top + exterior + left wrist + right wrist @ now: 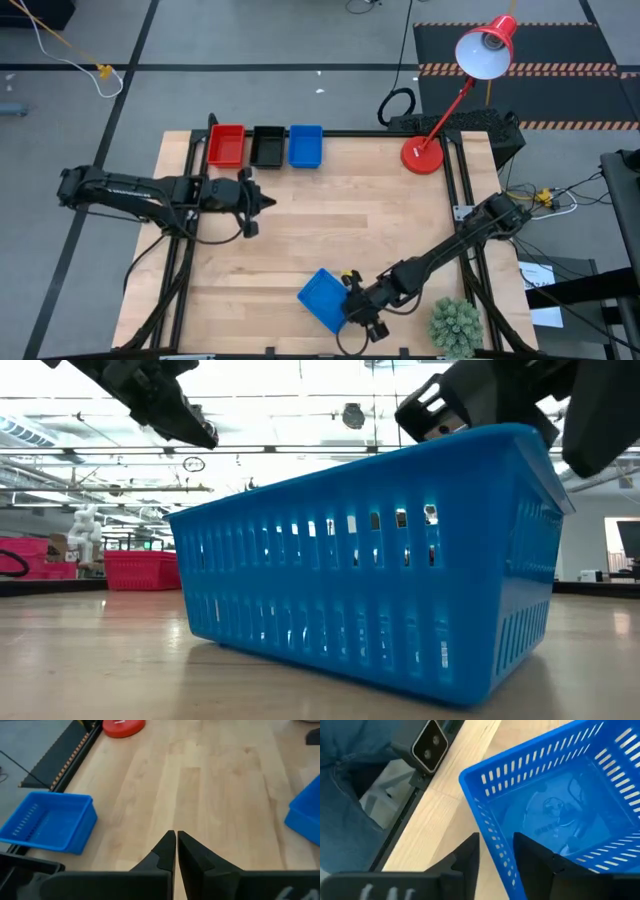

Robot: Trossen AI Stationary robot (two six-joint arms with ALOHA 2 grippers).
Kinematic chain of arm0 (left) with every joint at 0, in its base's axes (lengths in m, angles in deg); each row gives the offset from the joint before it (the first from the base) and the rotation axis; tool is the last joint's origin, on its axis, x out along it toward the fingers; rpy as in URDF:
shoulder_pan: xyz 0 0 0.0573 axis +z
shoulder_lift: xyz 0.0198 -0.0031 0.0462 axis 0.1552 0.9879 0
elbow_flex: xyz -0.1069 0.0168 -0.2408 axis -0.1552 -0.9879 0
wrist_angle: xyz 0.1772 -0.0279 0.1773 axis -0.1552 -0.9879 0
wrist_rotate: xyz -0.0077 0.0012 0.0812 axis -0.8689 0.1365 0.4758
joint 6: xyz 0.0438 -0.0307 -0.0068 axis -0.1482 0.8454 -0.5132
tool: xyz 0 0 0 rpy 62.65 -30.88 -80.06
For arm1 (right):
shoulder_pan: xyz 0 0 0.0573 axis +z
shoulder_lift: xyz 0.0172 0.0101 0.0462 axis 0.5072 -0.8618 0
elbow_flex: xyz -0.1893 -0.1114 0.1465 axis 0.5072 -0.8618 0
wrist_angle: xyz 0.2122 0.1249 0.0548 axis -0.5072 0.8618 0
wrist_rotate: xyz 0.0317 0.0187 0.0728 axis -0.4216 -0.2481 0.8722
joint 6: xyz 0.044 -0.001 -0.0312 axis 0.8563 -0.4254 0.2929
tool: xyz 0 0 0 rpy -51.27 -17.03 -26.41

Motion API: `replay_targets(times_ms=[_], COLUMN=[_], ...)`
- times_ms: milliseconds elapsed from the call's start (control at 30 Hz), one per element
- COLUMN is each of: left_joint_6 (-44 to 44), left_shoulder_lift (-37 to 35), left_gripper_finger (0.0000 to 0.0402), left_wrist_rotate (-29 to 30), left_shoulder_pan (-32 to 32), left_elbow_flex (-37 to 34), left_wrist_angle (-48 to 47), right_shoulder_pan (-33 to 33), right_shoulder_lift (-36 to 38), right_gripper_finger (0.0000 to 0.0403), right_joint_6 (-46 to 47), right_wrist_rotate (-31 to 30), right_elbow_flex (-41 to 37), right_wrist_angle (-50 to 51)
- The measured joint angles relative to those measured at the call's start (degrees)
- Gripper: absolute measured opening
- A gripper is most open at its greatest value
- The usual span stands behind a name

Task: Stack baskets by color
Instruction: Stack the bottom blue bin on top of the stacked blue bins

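Observation:
A red basket (226,145), a black basket (267,146) and a blue basket (305,145) stand side by side at the table's far edge. The blue one (50,820) also shows in the left wrist view. A second blue basket (320,298) sits askew near the table's front edge, with my right gripper (352,300) closing on its right-hand wall. My left gripper (268,203) hovers shut and holding nothing over the table's left half, just on the near side of the row. My right gripper has the blue basket's wall (495,851) between its fingers, one finger outside (470,857) and one inside (532,857) the basket. The fingers slant down from the table's right side. The basket (370,580) stands open side up, its bottom on the table.
A red lamp stands with its round base (422,155) at the far right of the table. A small green plant (455,325) sits at the front right corner. The low camera (429,742) is mounted at the front edge. The table's middle (350,220) is bare wood.

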State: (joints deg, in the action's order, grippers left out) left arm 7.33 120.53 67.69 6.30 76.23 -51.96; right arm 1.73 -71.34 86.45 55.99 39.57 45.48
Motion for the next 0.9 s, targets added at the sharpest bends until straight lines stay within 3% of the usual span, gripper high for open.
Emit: replay_targets(times_ms=[200, 333, 900], left_joint_6=[1.0, 1.1, 0.2], left_shoulder_lift=[0.0, 0.0, 0.0], left_gripper_finger=[0.0021, 0.0021, 0.0021], left_wrist_rotate=[0.3, 1.4, 3.2], left_shoulder_pan=[-1.9, -2.8, -3.9], left_elbow_flex=[0.0, 0.0, 0.0], left_wrist_angle=[0.1, 0.4, 0.6], right_shoulder_pan=[0.0, 0.0, -1.3], right_shoulder_lift=[0.0, -0.1, -0.1], right_gripper_finger=[0.0043, 0.0026, 0.0083], right_joint_6=[-1.1, -2.0, -4.1], right_wrist_rotate=[0.2, -1.2, -2.8], right_elbow_flex=[-1.0, -1.5, -1.6], right_wrist_angle=[0.2, 0.4, 0.4])
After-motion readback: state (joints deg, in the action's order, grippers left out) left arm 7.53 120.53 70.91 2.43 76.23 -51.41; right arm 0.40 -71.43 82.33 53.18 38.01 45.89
